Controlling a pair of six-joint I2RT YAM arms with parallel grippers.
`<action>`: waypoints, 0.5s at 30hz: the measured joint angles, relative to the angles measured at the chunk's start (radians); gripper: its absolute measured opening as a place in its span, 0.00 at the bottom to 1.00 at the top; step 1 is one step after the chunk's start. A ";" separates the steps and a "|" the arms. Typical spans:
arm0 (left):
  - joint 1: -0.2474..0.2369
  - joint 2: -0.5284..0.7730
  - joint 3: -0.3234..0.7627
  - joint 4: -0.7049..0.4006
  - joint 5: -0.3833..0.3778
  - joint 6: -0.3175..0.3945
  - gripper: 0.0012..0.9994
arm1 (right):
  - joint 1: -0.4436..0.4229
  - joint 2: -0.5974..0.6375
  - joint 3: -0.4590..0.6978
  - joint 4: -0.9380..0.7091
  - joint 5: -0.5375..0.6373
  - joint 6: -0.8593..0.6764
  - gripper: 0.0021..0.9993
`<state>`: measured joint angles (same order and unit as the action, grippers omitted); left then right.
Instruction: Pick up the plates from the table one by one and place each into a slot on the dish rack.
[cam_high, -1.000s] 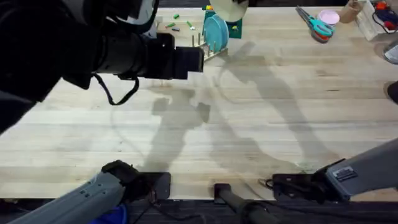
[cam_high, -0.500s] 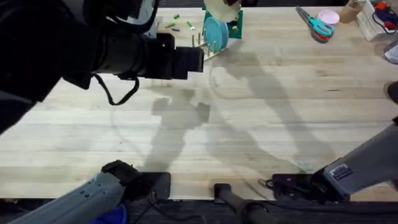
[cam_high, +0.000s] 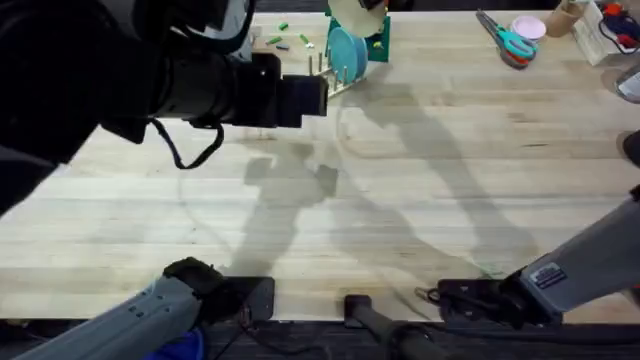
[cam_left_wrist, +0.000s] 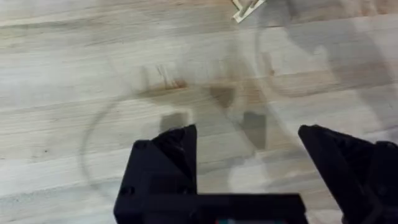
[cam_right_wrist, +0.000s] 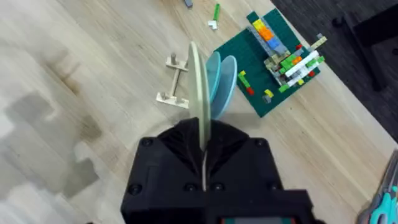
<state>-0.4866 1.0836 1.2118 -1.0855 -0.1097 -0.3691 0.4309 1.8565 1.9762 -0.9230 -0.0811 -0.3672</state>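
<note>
A pale cream-yellow plate (cam_right_wrist: 199, 87) is held on edge between my right gripper's (cam_right_wrist: 203, 142) fingers, just above the pale wooden dish rack (cam_right_wrist: 175, 82). From overhead, the cream plate (cam_high: 356, 13) hangs at the table's far edge, over the dish rack (cam_high: 330, 82). Two teal-blue plates (cam_right_wrist: 222, 79) stand upright in the rack's slots, right beside the held plate; overhead they show as one teal disc (cam_high: 346, 52). My left gripper (cam_left_wrist: 246, 134) is open above bare wooden table (cam_left_wrist: 93, 74), short of the rack, holding nothing.
A green block stand (cam_right_wrist: 277, 59) with colourful bits sits right behind the rack, with small green pieces (cam_high: 280, 40) loose beside it. Teal scissors (cam_high: 513, 43) and a pink disc (cam_high: 529, 27) lie at the far right. The left arm (cam_high: 150, 80) looms large at upper left.
The cream plate has shifted slightly left, closer over the rack, as the right arm swung. The left arm has stayed where it was.
</note>
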 joint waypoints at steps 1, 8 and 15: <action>0.000 0.000 0.000 0.000 0.000 0.000 0.99 | 0.000 0.000 0.000 0.000 0.000 0.000 0.03; 0.000 0.000 0.000 0.000 0.000 0.000 0.99 | 0.000 0.019 0.002 0.002 0.000 0.005 0.03; 0.000 0.000 0.000 0.000 0.000 0.000 0.99 | 0.001 0.069 0.002 0.004 0.004 0.024 0.03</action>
<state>-0.4866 1.0836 1.2118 -1.0855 -0.1097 -0.3691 0.4316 1.9254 1.9785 -0.9191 -0.0772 -0.3434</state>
